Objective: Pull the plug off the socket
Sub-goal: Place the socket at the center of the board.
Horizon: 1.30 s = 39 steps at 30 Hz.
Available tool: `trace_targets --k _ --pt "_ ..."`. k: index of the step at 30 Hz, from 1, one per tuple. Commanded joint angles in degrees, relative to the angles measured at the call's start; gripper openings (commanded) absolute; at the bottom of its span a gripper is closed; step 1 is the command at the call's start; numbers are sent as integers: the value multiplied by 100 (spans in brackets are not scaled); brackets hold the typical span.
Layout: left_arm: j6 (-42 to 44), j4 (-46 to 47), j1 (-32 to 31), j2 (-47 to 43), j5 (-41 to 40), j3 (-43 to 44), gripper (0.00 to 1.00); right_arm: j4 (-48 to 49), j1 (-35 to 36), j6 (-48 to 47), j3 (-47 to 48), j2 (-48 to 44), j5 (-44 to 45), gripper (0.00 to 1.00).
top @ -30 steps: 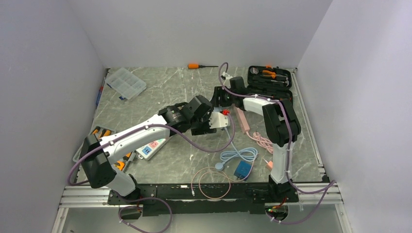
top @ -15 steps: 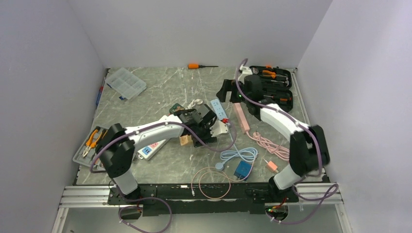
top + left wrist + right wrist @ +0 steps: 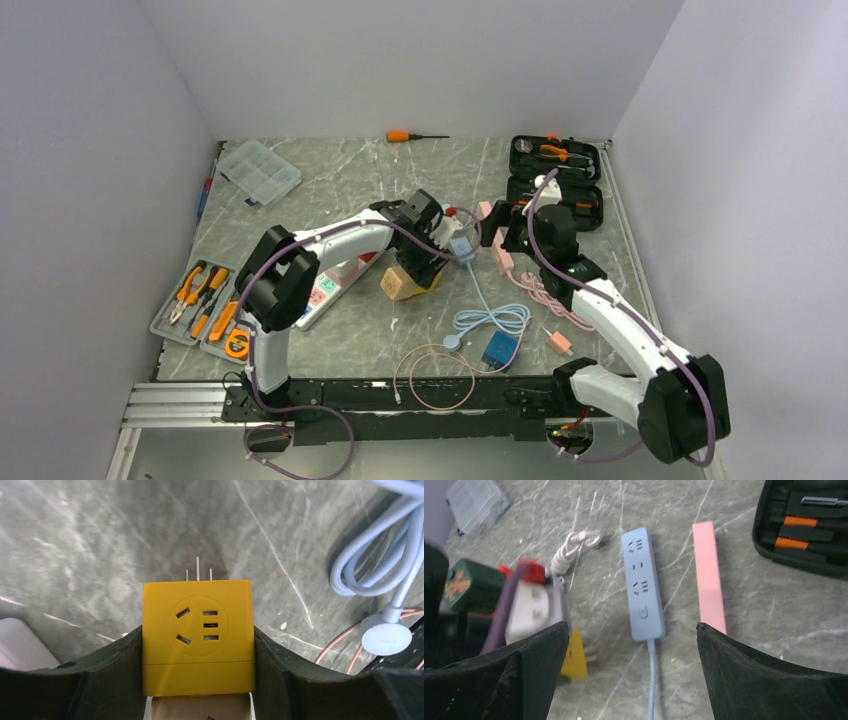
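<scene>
At the left wrist alone, left hand (image 3: 198,647) squeezes yellow adapter (image 3: 197,622), its socket face visible.

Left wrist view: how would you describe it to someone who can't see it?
A yellow plastic cube adapter, socket holes on its face and three metal prongs at its far end, is clamped between the black fingers of the left gripper. Behind it lies a grey marbled table, with a coiled pale blue cable at right.
</scene>
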Motion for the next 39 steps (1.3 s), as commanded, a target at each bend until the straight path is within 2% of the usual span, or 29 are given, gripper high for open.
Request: trace_targets --k 1,2,3,9,14,19,23,27,29,31,34,35,39 --pt "-704 810 251 -428 529 -7 69 -578 214 -88 -280 -488 -72 100" --pt "-678 877 262 -535 539 -92 94 -656 263 -106 -309 -596 -76 100" --pt "-635 879 273 -620 582 -143 99 -736 309 -119 -332 -702 -88 100" --pt "107 408 571 -1251 778 140 99 -1373 753 -222 -148 -886 71 100" --pt "978 -979 979 -1585 700 1365 100 -1420 1054 -61 -74 -758 -181 100" --pt "1638 -1875 1392 -2176 587 1980 99 -1345 1258 -12 -116 -631 -438 100" --pt "2617 -2278 1415 -3061 -134 1479 99 -1741 1753 -216 64 -424 -89 100" --pt "3004 -2334 1471 -4053 -993 485 99 -2081 2041 -335 72 -255 -1 99" --pt "3143 -2394 1649 -4419 -1195 159 99 -2288 2057 -286 -27 -371 -128 88" --pt "3348 -2429 1783 -4755 -1505 -153 99 -2601 2065 -154 -110 -633 -228 72" --pt "3852 -2549 1797 -5219 -1933 -479 99 -3066 2093 105 -192 -1040 -419 31" --pt "3951 -2539 1797 -5356 -2034 -509 99 -3199 2134 227 -207 -1221 -468 24" --pt "4011 -2611 1797 -5618 -1866 -329 99 -3598 2350 730 -93 -1433 -423 21"
